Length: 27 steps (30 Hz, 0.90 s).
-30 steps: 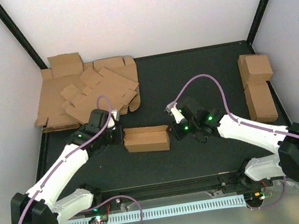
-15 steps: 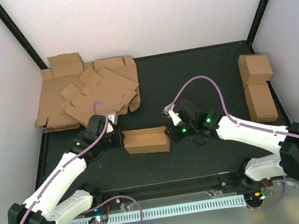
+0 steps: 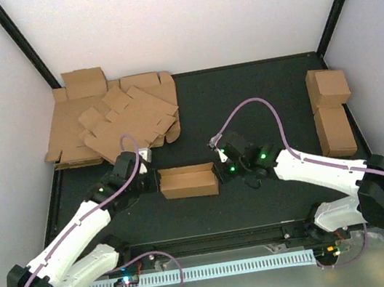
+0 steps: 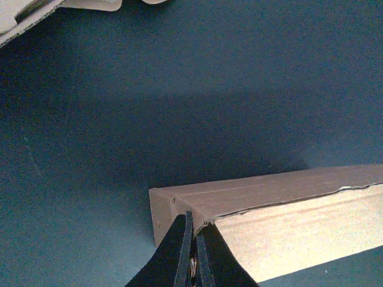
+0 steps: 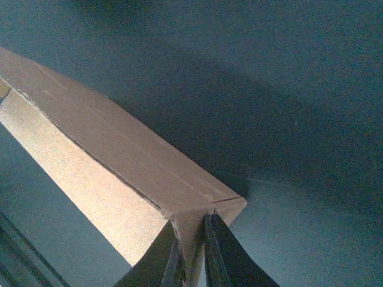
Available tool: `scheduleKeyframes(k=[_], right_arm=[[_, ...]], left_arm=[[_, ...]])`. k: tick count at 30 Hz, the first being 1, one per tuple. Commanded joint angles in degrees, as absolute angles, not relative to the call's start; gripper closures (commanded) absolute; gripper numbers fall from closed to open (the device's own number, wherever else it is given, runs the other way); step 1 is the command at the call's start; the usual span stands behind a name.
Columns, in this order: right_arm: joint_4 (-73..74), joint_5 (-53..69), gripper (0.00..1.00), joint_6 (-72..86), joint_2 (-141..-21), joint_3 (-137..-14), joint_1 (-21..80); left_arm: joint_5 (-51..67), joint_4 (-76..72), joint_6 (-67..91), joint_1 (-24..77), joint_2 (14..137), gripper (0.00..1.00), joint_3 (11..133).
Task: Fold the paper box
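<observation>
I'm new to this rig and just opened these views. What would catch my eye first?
The paper box at centre, long and low, with the left claw and right claw closed at its opposite ends. Flat cardboard blanks lie heaped back left; two closed cartons sit far right.

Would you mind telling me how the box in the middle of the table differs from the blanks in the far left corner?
The box is folded up into a long, low carton with standing walls; the blanks lie flat, tabs spread. The box is a single piece mid-table; the blanks are several sheets overlapping in a loose pile by the left wall. Both are plain brown cardboard.
</observation>
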<state>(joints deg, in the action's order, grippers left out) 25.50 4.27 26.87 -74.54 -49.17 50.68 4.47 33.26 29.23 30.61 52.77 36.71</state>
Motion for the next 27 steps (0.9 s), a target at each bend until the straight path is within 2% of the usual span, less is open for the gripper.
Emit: scheduleKeyframes(k=[1, 7, 17, 22, 24, 27], right_arm=[[23.40, -0.55, 0.88, 31.36, -74.19, -49.97, 52.17], [24.49, -3.24, 0.80, 31.40, -71.69, -49.53, 52.82], [26.28, -5.11, 0.80, 32.08, -70.62, -50.12, 54.14], [28.34, -8.22, 0.66, 31.84, -70.01, -50.28, 54.40], [28.85, -8.96, 0.66, 31.54, -69.73, -50.30, 54.40], [29.05, -8.87, 0.72, 31.21, -69.70, -50.37, 54.40]], left_arm=[[3.02, 30.39, 32.32, 32.51, 50.89, 0.98, 35.92], [1.25, 30.90, 32.94, 32.96, 50.71, 0.98, 36.21], [0.64, 31.16, 33.31, 33.29, 51.22, 0.98, 36.77], [0.18, 31.54, 33.31, 33.36, 51.33, 0.98, 37.24], [0.17, 31.50, 33.31, 33.37, 51.33, 0.98, 37.24], [0.18, 31.42, 33.38, 33.48, 51.41, 0.99, 37.27]])
